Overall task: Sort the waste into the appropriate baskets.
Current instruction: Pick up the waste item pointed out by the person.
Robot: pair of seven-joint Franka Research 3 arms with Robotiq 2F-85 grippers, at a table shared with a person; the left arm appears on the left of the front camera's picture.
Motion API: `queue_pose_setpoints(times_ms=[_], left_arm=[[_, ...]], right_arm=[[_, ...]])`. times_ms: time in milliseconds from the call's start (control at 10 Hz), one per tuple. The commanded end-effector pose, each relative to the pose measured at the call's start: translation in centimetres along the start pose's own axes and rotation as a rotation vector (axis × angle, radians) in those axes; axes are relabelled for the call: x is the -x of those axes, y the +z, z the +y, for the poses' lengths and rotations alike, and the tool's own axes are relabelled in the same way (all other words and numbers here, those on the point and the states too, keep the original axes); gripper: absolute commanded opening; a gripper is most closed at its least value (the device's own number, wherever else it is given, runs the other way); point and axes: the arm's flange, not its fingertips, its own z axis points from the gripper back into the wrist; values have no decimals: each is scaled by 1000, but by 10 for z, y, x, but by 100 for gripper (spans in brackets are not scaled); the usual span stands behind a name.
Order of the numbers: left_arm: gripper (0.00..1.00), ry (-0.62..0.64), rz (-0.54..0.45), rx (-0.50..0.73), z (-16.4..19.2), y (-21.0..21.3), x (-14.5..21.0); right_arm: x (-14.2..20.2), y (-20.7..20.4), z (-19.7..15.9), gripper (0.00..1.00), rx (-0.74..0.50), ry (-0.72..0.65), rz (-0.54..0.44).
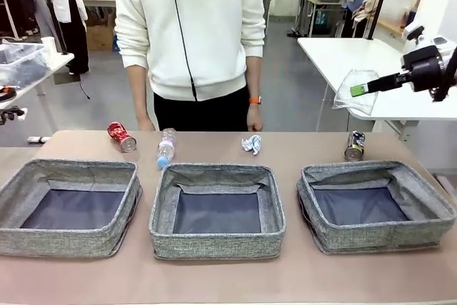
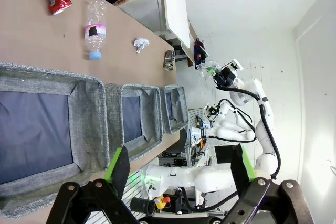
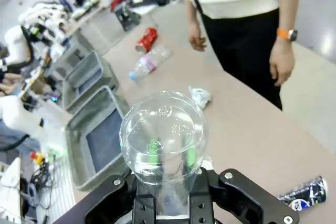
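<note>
Brown desk [image 1: 307,158] surface runs across the front view, with three grey woven baskets in a row along its near side: the left basket [image 1: 64,242], the middle basket [image 1: 214,246] and the right basket [image 1: 371,239], each showing only its dark lining. Beyond them, near the far edge, four pieces lie well apart: a crushed red can [image 1: 121,136] behind the left basket, a clear plastic bottle [image 1: 166,147] with a blue cap pointing at the middle basket, a crumpled white paper wad [image 1: 251,143], and a dark blue-silver can [image 1: 354,145] just behind the right basket. The bottle's label and the print on both cans are too small to read. A person [image 1: 189,26] in a white top stands at the far side, an orange wristband [image 1: 255,100] on one arm. The right hand [image 1: 360,90] is raised in the air at the right, its fingers clamped on a clear plastic bag [image 1: 350,101], which hangs from them off the desk. The left hand [image 2: 178,169] hovers by the left basket with its green-padded fingers [image 2: 118,163] spread wide, gripping nothing
</note>
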Motion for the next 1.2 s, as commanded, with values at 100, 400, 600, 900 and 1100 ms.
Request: queue_pose_setpoints(times_ms=[100, 400, 600, 900, 1100], left_arm=[[100, -16, -4, 17, -2, -1, -1], [100, -16, -4, 17, -2, -1, -1], [100, -16, -4, 17, -2, -1, -1], [100, -16, -4, 17, -2, -1, -1], [100, -16, -4, 17, -2, -1, -1]], right_arm=[[-26, -13, 33, 21, -24, -211, 173], [-78, -50, 94, 21, -5, -422, 426], [-95, -80, 135, 21, -11, -520, 530], [-128, -136, 230, 21, 34, -472, 769], [-155, -178, 274, 21, 77, -443, 903]])
